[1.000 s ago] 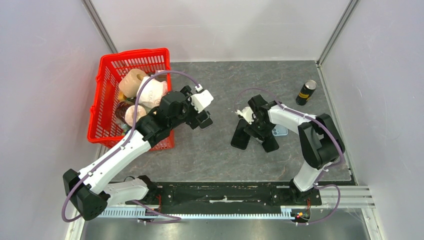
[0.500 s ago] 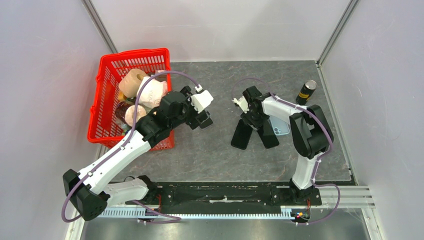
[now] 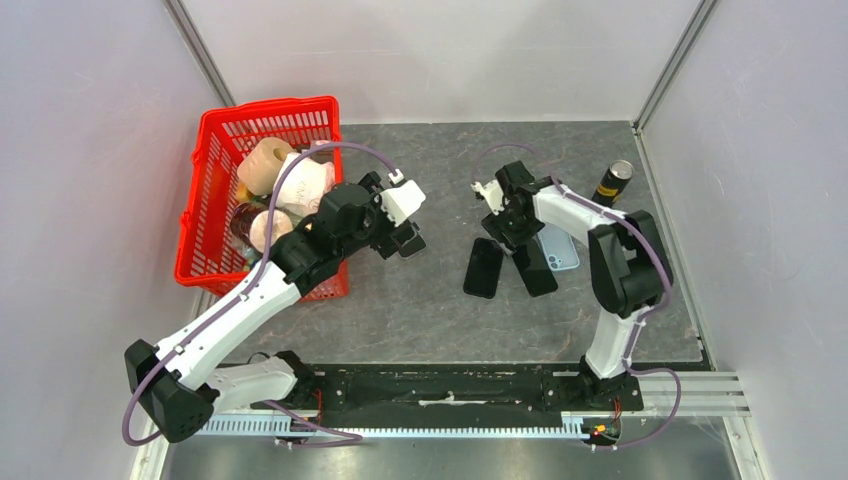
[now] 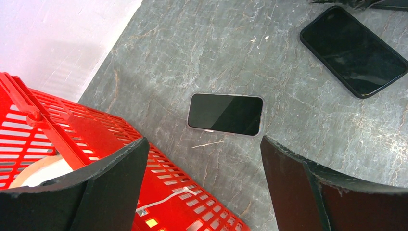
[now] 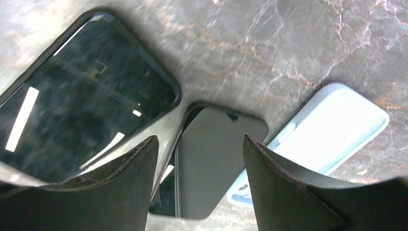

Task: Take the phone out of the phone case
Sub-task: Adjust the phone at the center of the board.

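Note:
A black phone in a black case [image 3: 483, 267] [image 5: 86, 96] lies screen up at mid table. Just right of it lies a second black case [image 3: 537, 270] with a flat grey inside [image 5: 211, 159]; whether a phone sits in it I cannot tell. A light blue case [image 3: 562, 250] [image 5: 327, 130] lies right beside that one. My right gripper [image 3: 512, 225] [image 5: 199, 139] hangs open just above the grey-faced case, gripping nothing. My left gripper [image 3: 408, 240] [image 4: 204, 142] is wide open and empty above a small silver-rimmed phone [image 4: 225, 114].
A red basket [image 3: 265, 106] [image 4: 72, 130] full of rolls and bottles stands at the left, close under my left arm. A dark can [image 3: 612, 184] stands at the back right. Grey walls close in the mat on three sides.
My right gripper has drawn back toward the far side, still over the black cases. Its jaws narrowed and widened again. The left arm has not moved.

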Motion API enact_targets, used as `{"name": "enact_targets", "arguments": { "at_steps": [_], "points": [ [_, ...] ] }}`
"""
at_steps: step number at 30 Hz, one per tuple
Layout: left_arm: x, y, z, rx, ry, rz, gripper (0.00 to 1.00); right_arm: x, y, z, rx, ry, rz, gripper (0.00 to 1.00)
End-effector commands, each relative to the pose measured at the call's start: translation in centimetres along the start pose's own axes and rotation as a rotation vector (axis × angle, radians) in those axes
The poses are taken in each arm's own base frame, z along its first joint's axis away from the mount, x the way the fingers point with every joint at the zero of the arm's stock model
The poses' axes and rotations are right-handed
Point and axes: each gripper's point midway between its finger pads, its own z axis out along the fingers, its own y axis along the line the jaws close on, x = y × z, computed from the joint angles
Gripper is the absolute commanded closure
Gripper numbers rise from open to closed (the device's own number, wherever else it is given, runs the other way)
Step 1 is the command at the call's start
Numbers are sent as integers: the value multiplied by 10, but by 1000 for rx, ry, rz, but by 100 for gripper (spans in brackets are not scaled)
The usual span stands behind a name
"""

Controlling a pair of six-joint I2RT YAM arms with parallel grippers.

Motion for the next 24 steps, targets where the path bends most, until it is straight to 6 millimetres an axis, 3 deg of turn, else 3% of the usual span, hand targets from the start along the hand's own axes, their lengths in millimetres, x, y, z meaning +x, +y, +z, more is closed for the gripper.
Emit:
{"name": "enact_targets", "arguments": {
  "at_steps": [1, 4, 9, 13, 17, 24],
  "points": [
    [-12, 9, -7, -36, -52, 16, 7, 0, 18, -55, -84, -107, -74, 26],
    [-12, 9, -7, -34, -54, 13, 7, 29, 22, -70, -85, -75, -161, 24],
    [-15, 9, -7, -31, -61, 4, 7, 86, 22, -70, -61, 28, -324, 23],
    [-14, 8, -7, -27, -59, 4, 7, 114, 27, -65, -72, 49, -411, 22],
    [-13, 8, -6, -28, -54, 4, 7, 123, 22, -57, -25, 49, -447, 22],
    [-11, 7, -5, -24, -46, 9, 7, 112, 6, -36, 78, 5, -462, 22]
  ]
}}
